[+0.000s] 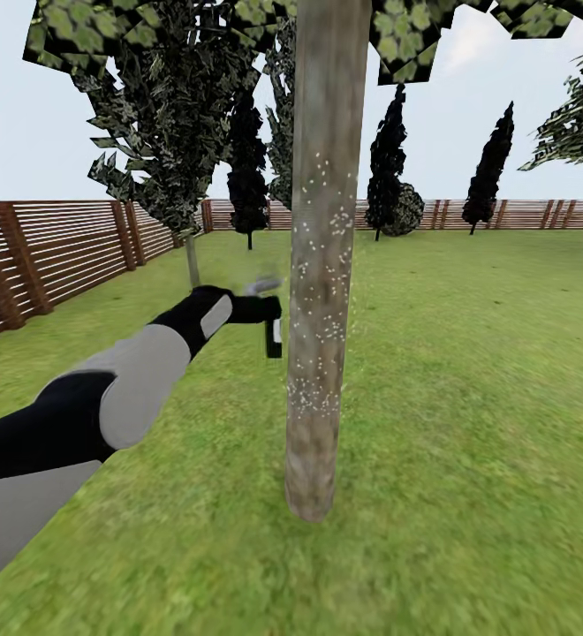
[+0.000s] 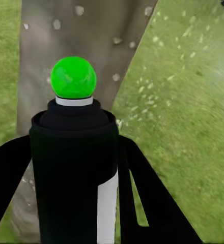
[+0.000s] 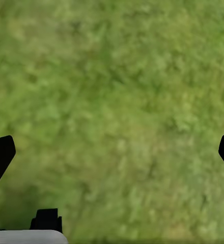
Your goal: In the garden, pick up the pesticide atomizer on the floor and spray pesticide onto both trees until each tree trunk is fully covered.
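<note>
- Green lawn (image 1: 468, 397) covers the whole lower half of the head view and runs back to a brown slatted fence (image 1: 53, 256) along the left edge and across the middle distance.
- Grey-brown tree trunk (image 1: 322, 265) stands upright in the centre of the head view, top to lower middle, speckled with pale dots over its middle stretch; its canopy is cut off at the upper edge.
- Dark narrow cypress-like trees (image 1: 490, 168) line the far fence at upper centre and upper right; a second leafy tree (image 1: 163, 97) fills the upper left, its thin stem partly hidden behind the left arm.
- The left arm reaches from the lower left corner toward the centre; its left gripper (image 1: 252, 311) is clamped round the pesticide atomizer (image 1: 273, 336), just left of the trunk and apart from it.
- In the left wrist view the black bottle with its white label and green spot sits between the two black fingers (image 2: 152, 203), the spotted trunk right behind it.
- The bottle's pale trigger head is blurred in the head view.
- The right gripper (image 3: 114, 152) hangs over blurred grass, its black fingertips (image 3: 1, 152) spread wide at the frame's two sides.
</note>
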